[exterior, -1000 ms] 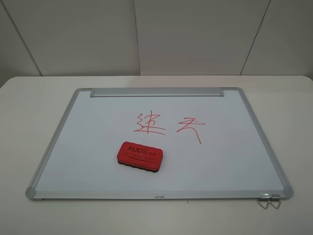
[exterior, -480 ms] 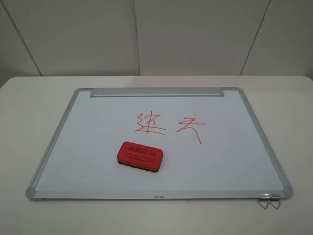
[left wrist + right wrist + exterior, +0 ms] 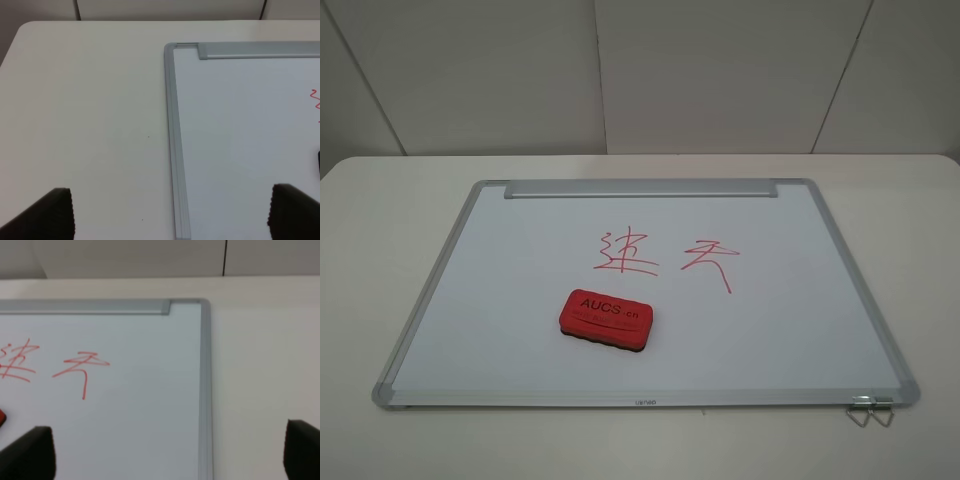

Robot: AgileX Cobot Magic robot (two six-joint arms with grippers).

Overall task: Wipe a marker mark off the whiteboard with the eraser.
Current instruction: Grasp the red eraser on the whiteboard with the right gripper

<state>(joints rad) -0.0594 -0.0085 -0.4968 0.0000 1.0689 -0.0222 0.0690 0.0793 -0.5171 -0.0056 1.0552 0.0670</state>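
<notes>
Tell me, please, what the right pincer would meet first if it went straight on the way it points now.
Probably the whiteboard: the open right pincer aims at bare white surface just inside its frame, clear of the red scribble. Depth is unclear.

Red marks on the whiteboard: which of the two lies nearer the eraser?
The many-stroke mark, directly behind the eraser; the simpler zigzag sits off to the right.

The silver-framed whiteboard (image 3: 500, 300) lay flat, its grey corner caps showing. Near its middle stood the red marker mark (image 3: 626, 256), a character of many crossing strokes. The red eraser (image 3: 606, 319), lettered "AUCS", rested felt-down on the board just before the mark, slightly askew.
</notes>
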